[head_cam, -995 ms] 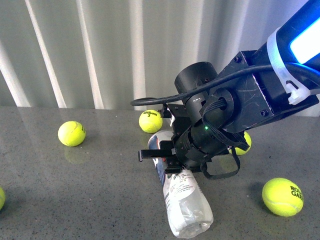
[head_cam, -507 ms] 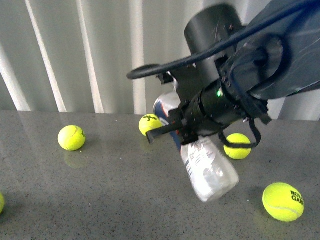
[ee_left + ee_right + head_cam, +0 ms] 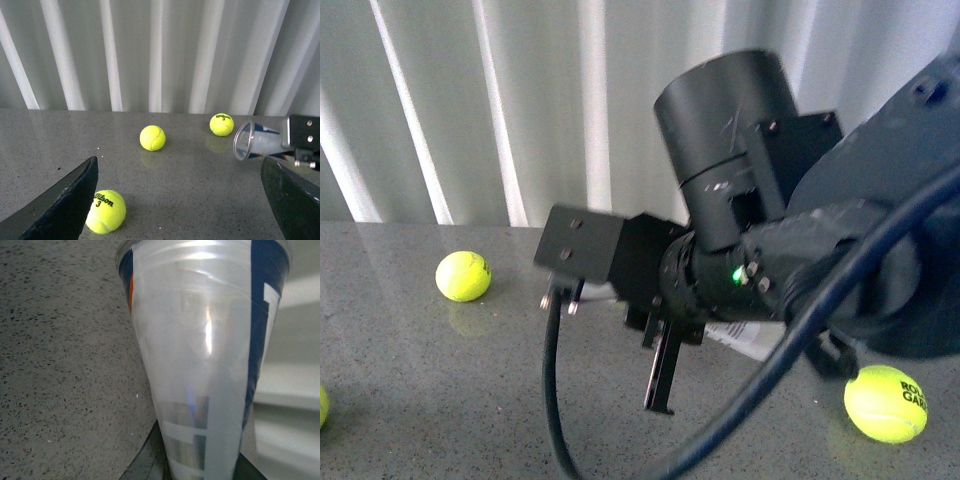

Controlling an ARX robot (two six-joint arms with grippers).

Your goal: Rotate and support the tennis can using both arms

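And the right arm point(image 3: 770, 250) has swung right up to the front camera. Half a second ago the tennis can point(image 3: 752, 340) hung in plain sight, tilted with its closed end down at 5 o'clock; now the black arm covers nearly all of it and only a sliver of white label peeks out underneath. The two balls that sat behind the can are blocked too, while the tennis ball point(image 3: 463, 275) out at 9 o'clock and the other ball point(image 3: 885, 403) at 4 o'clock haven't budged. From the left wrist, the can point(image 3: 250, 141) lies about level, silver-rimmed mouth open, seemingly clear of the worktop point(image 3: 190, 190). The right gripper point(image 3: 197, 467) is clamped around the can's clear wall. The left gripper point(image 3: 178, 165) hangs with its fingers point(image 3: 65, 205) spread wide, nothing between them, well apart from the can. Underneath it all is a grey speckled worktop, glossy enough to mirror the balls, and a white pleated curtain point(image 3: 470, 100) fills the background.
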